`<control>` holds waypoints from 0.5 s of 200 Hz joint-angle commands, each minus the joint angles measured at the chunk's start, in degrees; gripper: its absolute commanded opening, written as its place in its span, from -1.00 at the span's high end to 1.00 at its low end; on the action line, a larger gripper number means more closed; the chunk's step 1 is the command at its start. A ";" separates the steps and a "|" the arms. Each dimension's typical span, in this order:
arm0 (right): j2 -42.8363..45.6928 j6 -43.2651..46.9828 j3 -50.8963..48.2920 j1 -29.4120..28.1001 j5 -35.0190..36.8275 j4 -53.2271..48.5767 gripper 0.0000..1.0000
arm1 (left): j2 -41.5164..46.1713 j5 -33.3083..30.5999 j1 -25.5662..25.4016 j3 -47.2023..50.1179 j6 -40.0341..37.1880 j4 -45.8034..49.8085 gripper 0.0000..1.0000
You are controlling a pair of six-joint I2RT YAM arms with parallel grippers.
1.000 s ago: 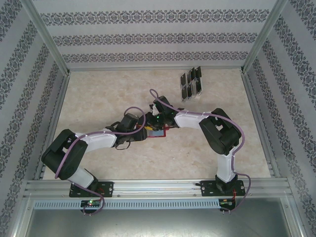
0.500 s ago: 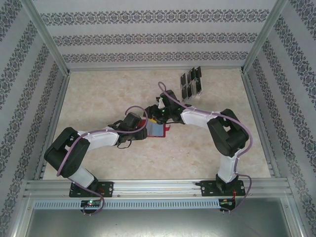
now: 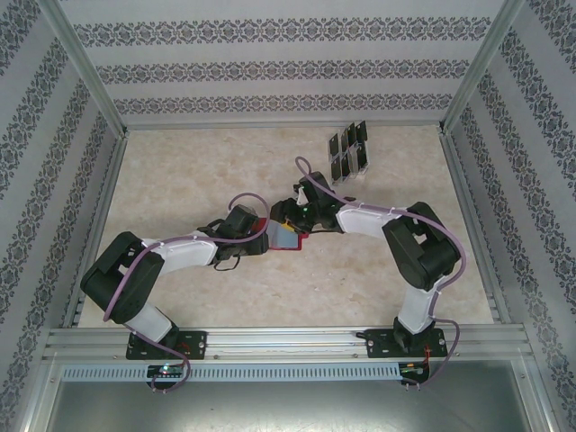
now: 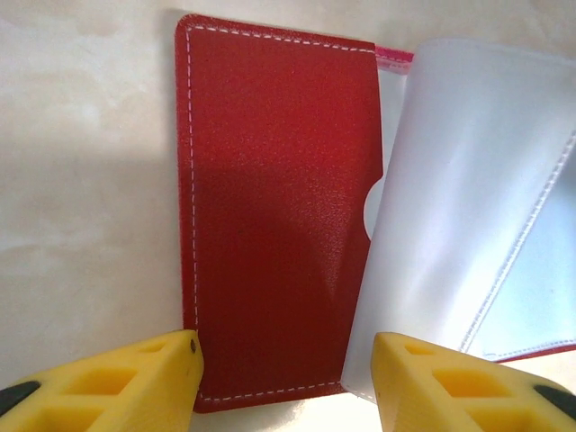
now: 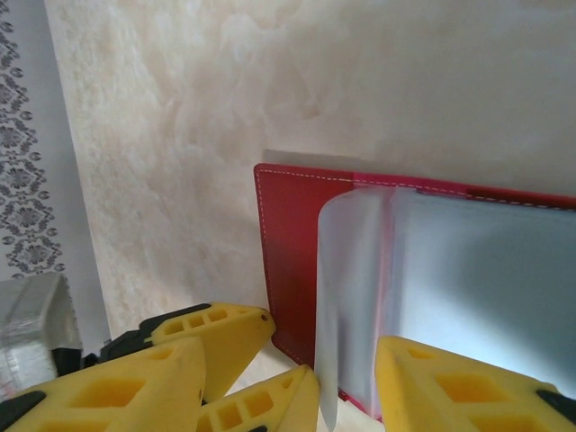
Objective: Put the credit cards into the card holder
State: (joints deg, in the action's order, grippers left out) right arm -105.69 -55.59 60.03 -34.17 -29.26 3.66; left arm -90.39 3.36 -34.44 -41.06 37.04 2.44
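Observation:
The card holder (image 3: 286,238) is a red wallet lying open on the table, with clear sleeves (image 4: 468,207) fanned up from its spine. Its red flap (image 4: 270,198) lies flat. My left gripper (image 4: 286,378) is open, one fingertip at each lower corner of that flap, and it comes in from the left (image 3: 264,236). My right gripper (image 5: 292,360) is open just above the card holder (image 5: 288,243), with a clear sleeve (image 5: 351,297) standing between its fingers, and nothing is held. The credit cards (image 3: 348,153) are dark and stand upright in a clear rack at the back.
Patterned walls and aluminium rails (image 3: 99,225) enclose the beige table (image 3: 198,171). The rack sits near the back right, close behind the right arm's wrist (image 3: 310,200). In the right wrist view the left gripper's yellow fingers (image 5: 225,333) crowd the wallet's near corner.
The right arm has drawn back and to the right, its wrist now nearer the rack. The left gripper and the wallet have hardly moved.

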 commanded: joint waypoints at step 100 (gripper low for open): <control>-9.34 -2.33 13.09 -5.23 -1.84 -2.44 -0.07 | 25.40 -6.34 -0.54 7.28 3.08 14.70 -0.37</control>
State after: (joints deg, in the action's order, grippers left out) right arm -111.79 -56.10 70.41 -38.15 -30.13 2.68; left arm -70.54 0.91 -34.54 -35.77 38.02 11.62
